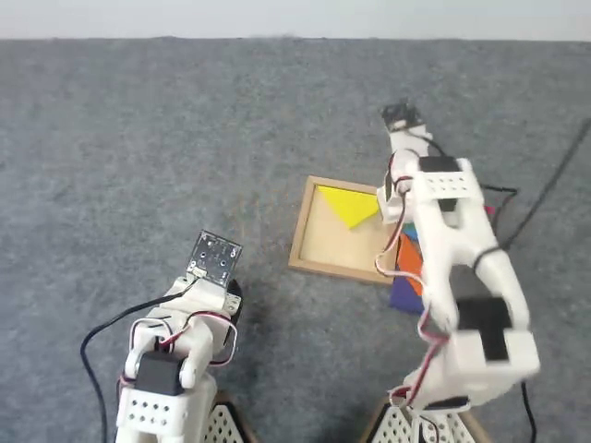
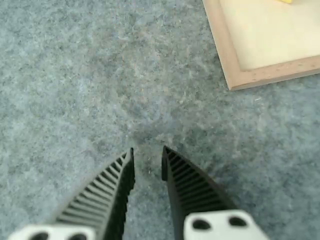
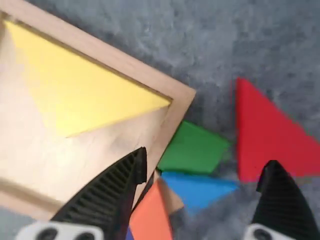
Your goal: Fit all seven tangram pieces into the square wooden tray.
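Square wooden tray (image 1: 303, 233), high view: mid-table on grey carpet (image 1: 138, 138), holds just the yellow triangle piece (image 1: 351, 205); left wrist view: left gripper (image 2: 148, 165) jaws barely parted, empty, near tray corner; right wrist view: right gripper (image 3: 206, 162) jaws spread wide, empty, over green four-sided piece (image 3: 192, 150), blue triangle (image 3: 200, 189) & red triangle (image 3: 265, 135) just outside tray, so prob. picking piece no. 2, next needs descent + pinch.

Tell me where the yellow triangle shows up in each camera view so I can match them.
High view: the yellow triangle lies in the wooden tray, against its far rim.
Left wrist view: a yellow sliver at the frame edge, inside the tray.
Right wrist view: it lies along the tray rim, up to a corner.
Shared landmark: the tray's pale wooden rim.
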`<action>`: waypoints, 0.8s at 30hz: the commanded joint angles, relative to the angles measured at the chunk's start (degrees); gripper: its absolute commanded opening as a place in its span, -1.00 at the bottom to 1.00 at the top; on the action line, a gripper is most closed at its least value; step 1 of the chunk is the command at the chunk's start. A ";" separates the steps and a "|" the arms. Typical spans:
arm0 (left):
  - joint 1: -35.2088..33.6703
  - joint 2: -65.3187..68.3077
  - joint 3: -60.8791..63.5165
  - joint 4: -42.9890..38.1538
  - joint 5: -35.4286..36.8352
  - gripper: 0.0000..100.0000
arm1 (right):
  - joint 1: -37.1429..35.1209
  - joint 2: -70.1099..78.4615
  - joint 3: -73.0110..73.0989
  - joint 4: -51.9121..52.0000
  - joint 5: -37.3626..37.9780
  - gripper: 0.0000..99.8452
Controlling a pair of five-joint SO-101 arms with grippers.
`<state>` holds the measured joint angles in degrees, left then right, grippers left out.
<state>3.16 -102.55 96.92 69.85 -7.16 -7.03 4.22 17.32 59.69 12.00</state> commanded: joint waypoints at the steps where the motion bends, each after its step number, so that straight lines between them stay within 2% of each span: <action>1: 0.09 0.09 -0.40 -0.18 0.35 -0.82 | -0.75 -12.26 -0.79 5.41 -1.23 -0.28; 7: 0.09 0.09 -0.40 -0.18 0.35 -0.82 | -0.84 -20.09 13.36 1.98 -0.62 -0.28; 11: 0.09 0.09 -0.40 -0.18 0.35 -0.82 | -2.15 -17.63 17.58 -2.51 -0.88 -0.28; 13: 0.09 0.09 -0.40 -0.18 0.35 -0.82 | -1.71 -14.20 16.62 -2.33 -1.14 -0.28; 18: 0.09 0.09 -0.40 -0.18 0.35 -0.82 | 3.56 -3.74 11.87 -3.47 -7.38 -0.28; 24: 0.09 0.09 -0.40 -0.18 0.35 -0.82 | 4.88 5.85 2.37 -3.82 -8.18 -0.28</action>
<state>3.16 -102.55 96.92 69.85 -7.16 -2.90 8.26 25.76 56.62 4.53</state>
